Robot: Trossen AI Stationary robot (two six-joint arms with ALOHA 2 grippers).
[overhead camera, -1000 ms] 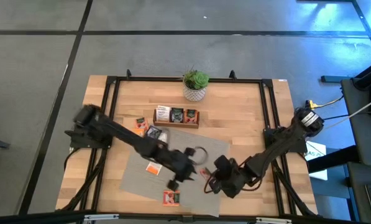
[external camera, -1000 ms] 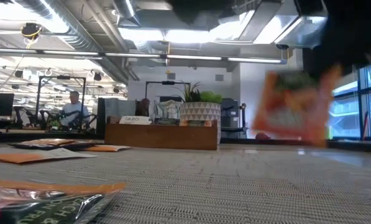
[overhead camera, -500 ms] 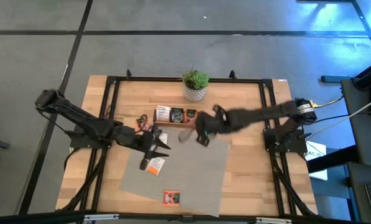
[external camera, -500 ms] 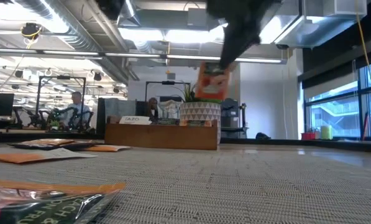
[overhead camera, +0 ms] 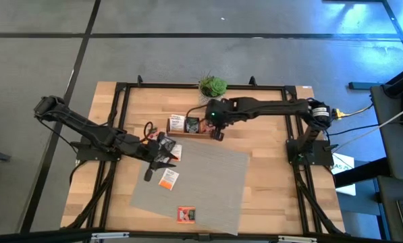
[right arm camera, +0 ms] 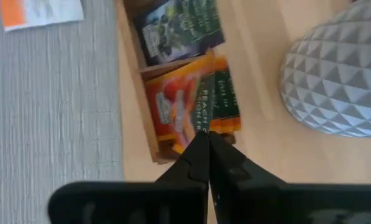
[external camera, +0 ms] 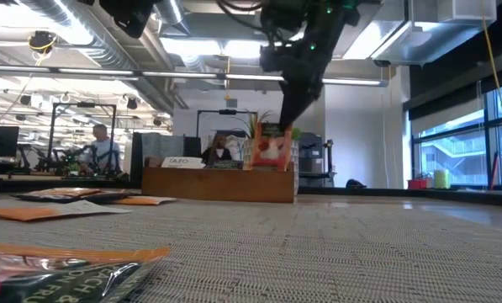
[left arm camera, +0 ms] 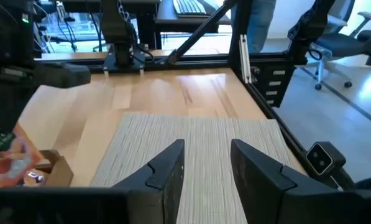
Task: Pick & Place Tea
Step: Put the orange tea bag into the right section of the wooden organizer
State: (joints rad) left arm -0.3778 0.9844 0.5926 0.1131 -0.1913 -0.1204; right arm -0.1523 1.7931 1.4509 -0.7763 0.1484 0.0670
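Observation:
My right gripper [overhead camera: 217,132] hangs over the right end of the wooden tray [overhead camera: 179,133], shut on an orange-red tea packet [external camera: 270,150]. The tray's other compartments hold a white packet [overhead camera: 177,123] and a dark packet [overhead camera: 192,124]. My left gripper [overhead camera: 165,157] hovers open over the grey mat's far-left corner, its fingers [left arm camera: 166,171] apart and empty. Loose packets lie flat nearby: a white-and-orange one [overhead camera: 167,179], an orange one [overhead camera: 151,138], and a red one at the mat's near edge. My right gripper pinches the orange-red packet by the middle of its upper edge [right arm camera: 201,129] between the two shut fingertips, coming from above and pointing down. The packet hangs upright below the fingers over the tray's right end compartment. Its lower edge [external camera: 270,166] is level with the tray's rim.
A white faceted planter [overhead camera: 212,100] with a green plant stands just beyond the tray, close to my right gripper. The grey ribbed mat [overhead camera: 208,182] covers the table's middle. Black frame rails [overhead camera: 120,101] run along the table's sides. People sit in the room behind.
My right gripper has carried the orange-red packet up off the mat's near part, across to the far side, and down over the tray's right end. My left arm has drawn back from the mat's middle toward the table's left, ending over the mat's far-left corner.

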